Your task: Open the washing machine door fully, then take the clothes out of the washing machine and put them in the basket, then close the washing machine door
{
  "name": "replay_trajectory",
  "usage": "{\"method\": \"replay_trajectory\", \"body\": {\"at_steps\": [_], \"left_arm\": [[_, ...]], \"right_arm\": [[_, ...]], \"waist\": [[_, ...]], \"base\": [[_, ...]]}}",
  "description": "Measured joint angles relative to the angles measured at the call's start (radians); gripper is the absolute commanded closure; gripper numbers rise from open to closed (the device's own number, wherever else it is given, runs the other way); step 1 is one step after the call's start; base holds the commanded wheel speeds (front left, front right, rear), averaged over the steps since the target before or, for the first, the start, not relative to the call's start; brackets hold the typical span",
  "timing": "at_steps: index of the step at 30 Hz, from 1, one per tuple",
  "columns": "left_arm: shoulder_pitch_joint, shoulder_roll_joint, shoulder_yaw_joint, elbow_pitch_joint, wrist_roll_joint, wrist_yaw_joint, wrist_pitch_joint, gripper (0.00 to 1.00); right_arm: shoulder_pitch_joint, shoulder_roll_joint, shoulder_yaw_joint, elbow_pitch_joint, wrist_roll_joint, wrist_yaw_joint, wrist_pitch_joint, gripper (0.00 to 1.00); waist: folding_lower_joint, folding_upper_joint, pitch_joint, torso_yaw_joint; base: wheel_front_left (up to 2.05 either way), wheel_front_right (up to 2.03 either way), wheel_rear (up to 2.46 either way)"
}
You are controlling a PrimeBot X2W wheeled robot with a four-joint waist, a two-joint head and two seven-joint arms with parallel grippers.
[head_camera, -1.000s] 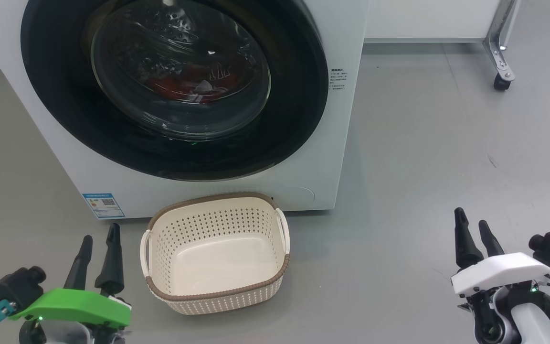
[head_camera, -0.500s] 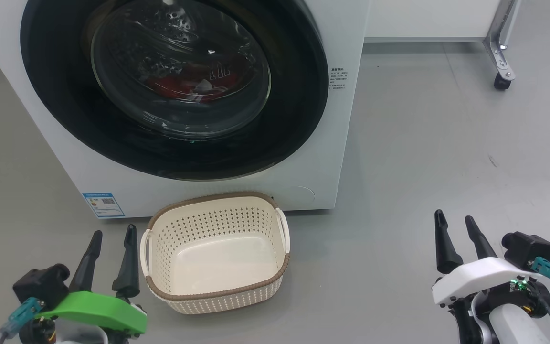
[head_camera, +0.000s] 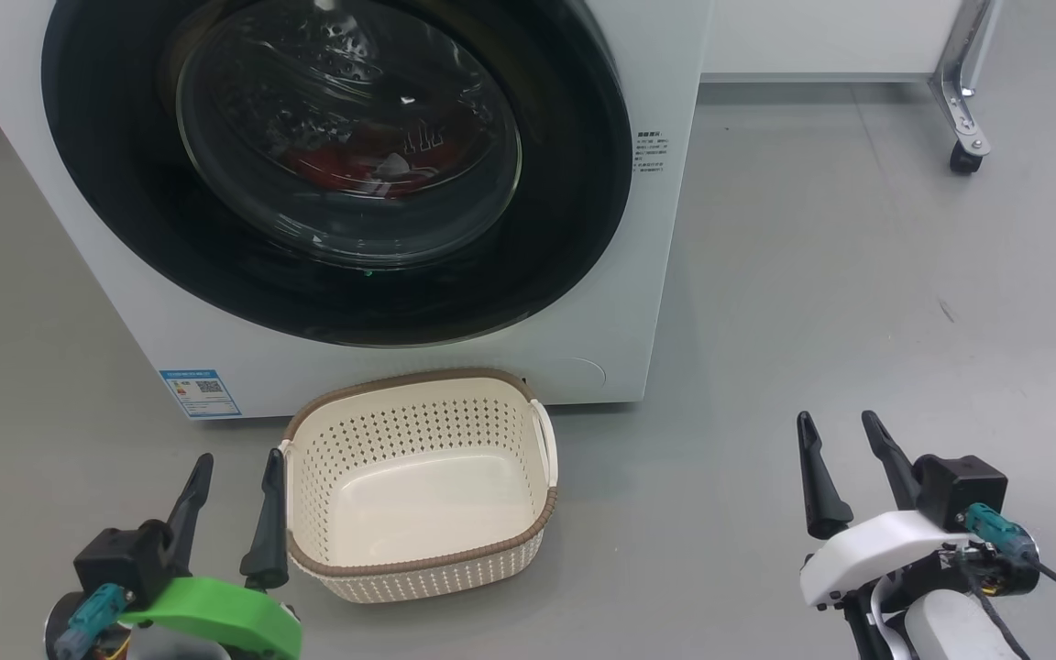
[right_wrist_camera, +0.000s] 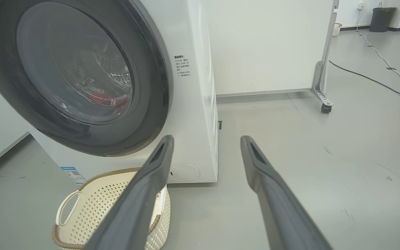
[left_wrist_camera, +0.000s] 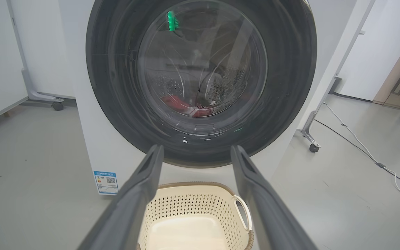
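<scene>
washing machine [head_camera: 125, 275], big, white and smooth, stands with nothing of the task begun: its round glossy black door [head_camera: 565, 229] is shut, and the bulging glass shows red clothes [head_camera: 354, 165] low in the perforated steel drum [head_camera: 335, 55]. the cream perforated basket [head_camera: 418, 378], brown woven-look rim, sits empty on the grey floor [head_camera: 812, 275] just before it. left gripper [head_camera: 240, 458] and right gripper [head_camera: 836, 418] hover, jaws wide, holding nothing.

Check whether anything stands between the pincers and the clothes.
Yes: the washing machine door is shut, and the clothes lie inside behind its glass. The left pincer and right pincer hang open, low on either side of the basket, clear of the door.
</scene>
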Motion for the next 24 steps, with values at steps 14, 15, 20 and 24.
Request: {"method": "replay_trajectory", "body": {"at_steps": [14,15,20,24], "left_arm": [[0.000,-0.005,-0.020,0.038,0.088,0.010,-0.039,0.00],[0.000,-0.007,-0.020,0.040,0.088,0.010,-0.039,0.00],[0.000,-0.015,-0.013,0.058,0.087,0.010,-0.039,0.00],[0.000,-0.016,-0.010,0.066,0.086,0.010,-0.039,0.00]], "right_arm": [[-0.010,0.007,0.023,0.023,-0.119,-0.009,-0.038,0.00],[-0.010,0.008,0.021,0.025,-0.119,-0.009,-0.038,0.00],[-0.010,0.012,0.007,0.032,-0.119,-0.010,-0.038,0.00],[-0.010,0.015,-0.002,0.035,-0.119,-0.017,-0.038,0.00]], "waist": [[0.0000,0.0000,-0.002,0.002],[0.0000,0.0000,-0.002,0.003],[0.0000,0.0000,-0.002,0.005],[0.0000,0.0000,-0.001,0.007]], "base": [[0.00,0.00,0.00],[0.00,0.00,0.00],[0.00,0.00,0.00],[0.00,0.00,0.00]]}}
